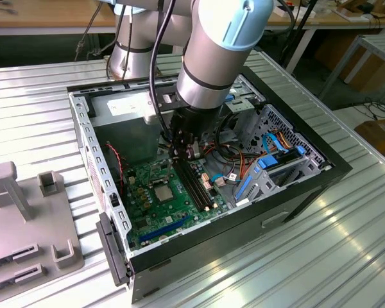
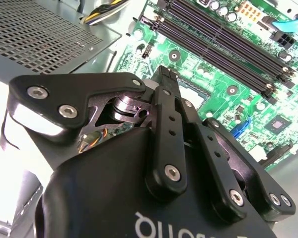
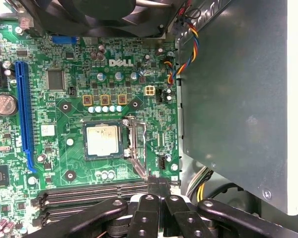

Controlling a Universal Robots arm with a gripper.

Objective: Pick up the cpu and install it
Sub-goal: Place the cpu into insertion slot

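The cpu [image 3: 103, 140] is a small silver-topped square lying flat in its socket on the green motherboard [image 3: 64, 84], with the socket's metal hold-down frame [image 3: 135, 144] swung open beside it. In the exterior view the cpu [image 1: 163, 191] sits mid-board inside the open computer case [image 1: 244, 218]. My gripper [image 3: 159, 182] hovers above the board at the socket's edge, close to the long black memory slots [image 3: 89, 193]. Its black fingers [image 2: 164, 99] are pressed together with nothing seen between them. The exterior view has the gripper [image 1: 185, 154] just behind the cpu.
Black memory slots [image 1: 196, 186] run alongside the socket. A grey metal box [image 3: 238, 99], a black fan [image 3: 104, 15] and loose coloured cables [image 1: 224, 160] crowd the case. A blue drive bracket [image 1: 269, 167] stands at the exterior view's right. Grey fixtures [image 1: 25, 218] rest on the ribbed table.
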